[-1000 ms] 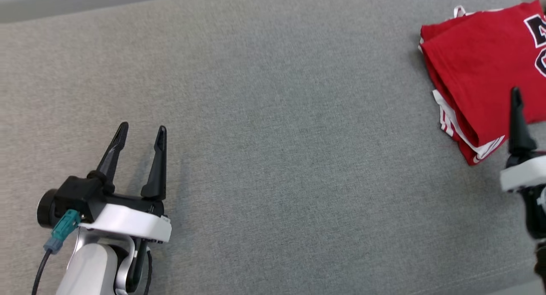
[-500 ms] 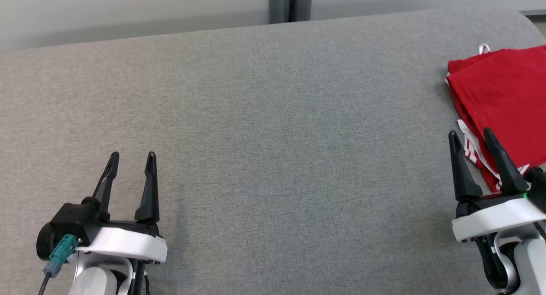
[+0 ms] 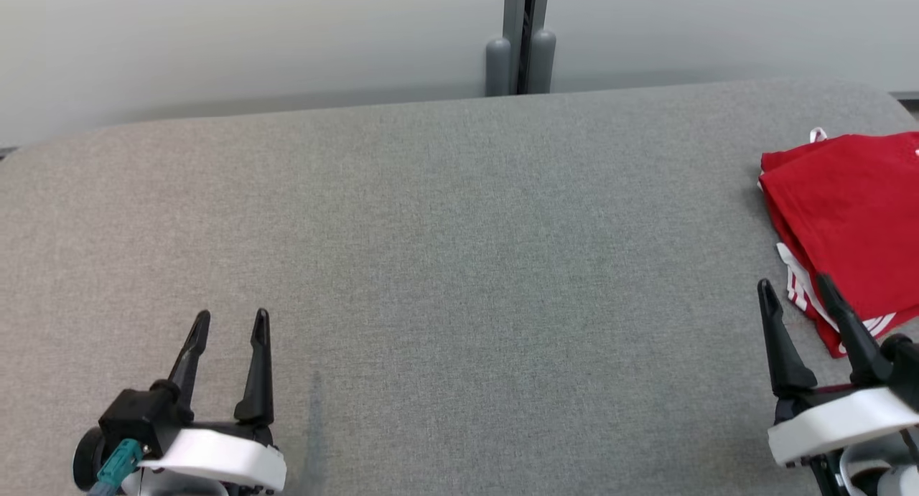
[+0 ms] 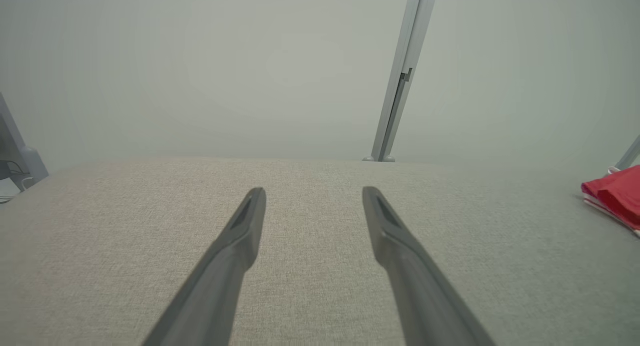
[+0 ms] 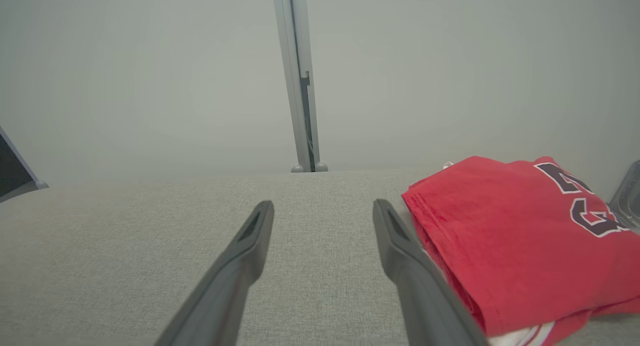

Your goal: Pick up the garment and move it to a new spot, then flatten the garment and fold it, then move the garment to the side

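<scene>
Finds garment (image 3: pixel 847 216) folded at right end of table (image 3: pixel 459 230) (dark lettering on top). Finds right gripper (image 3: pixel 794 281) just beside it, fingers apart, holding nothing. Finds left gripper (image 3: pixel 232 313) well apart, fingers likewise spread.

We see a wide desk (image 3: pixel 459 266) covered in grey woven fabric, its far corners rounded and its far edge curving softly downward. Behind it stands a plain, pale grey-green wall (image 3: pixel 215 36), smooth and evenly lit. A grey metal post (image 3: pixel 518 29) rises against the wall near the middle of the desk's far edge, with a dark slot down its centre and two rounded feet at its base. In the left wrist view we make out a grey stand (image 4: pixel 20 155) with thin cables at the left edge; we cannot tell what it is. Soft, diffuse light lies across the cloth.
</scene>
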